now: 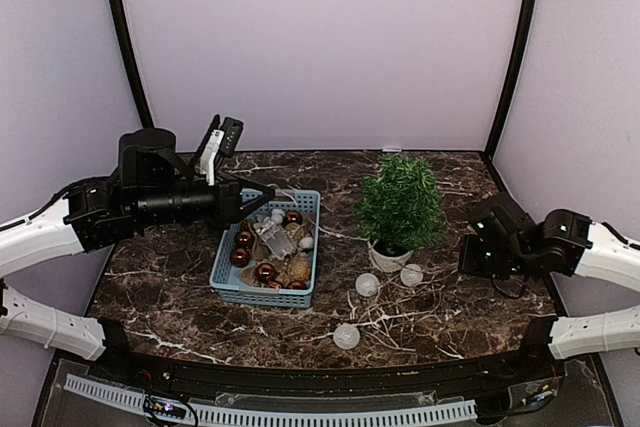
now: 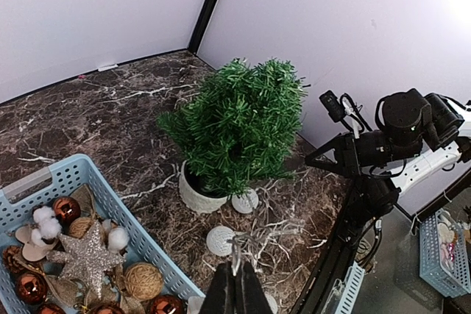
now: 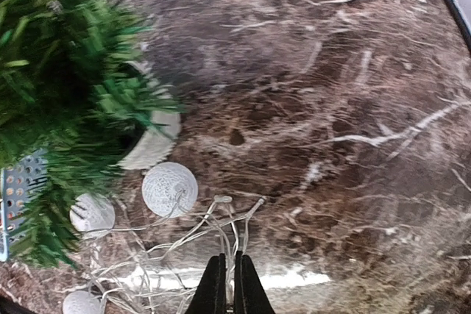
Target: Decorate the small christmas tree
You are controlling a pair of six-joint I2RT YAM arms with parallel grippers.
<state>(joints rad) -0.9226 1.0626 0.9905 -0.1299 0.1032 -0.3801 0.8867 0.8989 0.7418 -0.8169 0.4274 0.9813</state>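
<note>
From above, the small christmas tree stands bare, right of the blue basket of ornaments. White ball lights lie by its pot.

Left wrist: the left gripper is pressed together on the lights' thin wire.

Right wrist: the right gripper is nearly together, thin wires between its fingertips, over the lights.

Decorating seems barely started.

Your table looks like polished dark marble, glossy with white veins. You have a blue basket of perforated plastic holding shiny metallic copper baubles, a rough glittered star and a twine-wound ball. The small christmas tree has stiff plastic-looking needles, and its white pot looks matt.
</note>
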